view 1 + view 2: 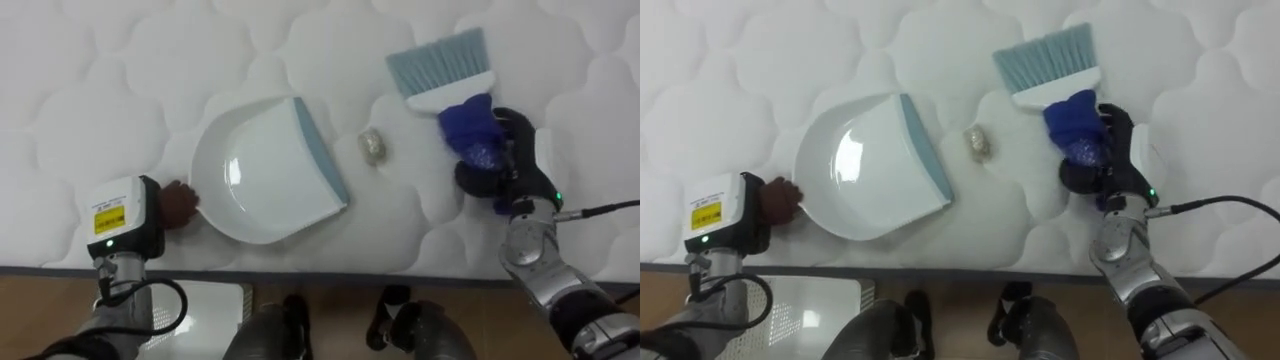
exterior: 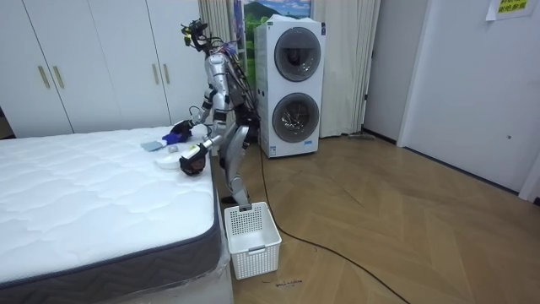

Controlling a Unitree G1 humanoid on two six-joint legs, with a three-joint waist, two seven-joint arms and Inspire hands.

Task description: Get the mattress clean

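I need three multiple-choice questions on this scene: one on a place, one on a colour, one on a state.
1. Where does the crumpled wad lie? A between the dustpan and the brush; B inside the dustpan; C on the floor.
2. What colour is the brush's handle? A red; B blue; C yellow.
3. What is the right hand doing? A hanging open; B holding the dustpan; C closing on the brush.
Answers: 1 A, it rests on the mattress between them; 2 B, blue shows in the hand; 3 C, it is closing round the handle.
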